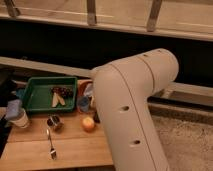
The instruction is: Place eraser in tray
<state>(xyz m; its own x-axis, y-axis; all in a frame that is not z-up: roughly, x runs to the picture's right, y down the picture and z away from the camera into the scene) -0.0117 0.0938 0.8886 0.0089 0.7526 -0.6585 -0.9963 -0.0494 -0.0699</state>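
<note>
The green tray [31, 81] sits at the back left of the wooden table. It holds a dark bunch of grapes [62, 91] and a pale flat piece [56, 100]. My big white arm [132, 110] fills the right half of the view and covers the table's right side. The gripper is hidden behind the arm, somewhere past the tray's right end. I cannot make out the eraser. Only a small dark patch shows at the arm's edge beside the orange fruit [88, 123], and I cannot tell what it is.
A reddish bowl [85, 85] and a blue cup [83, 103] stand right of the tray. A small metal cup [54, 122], a metal utensil [50, 145] and a white cup with a blue top [17, 116] are on the wooden table [75, 150]. A dark wall is behind.
</note>
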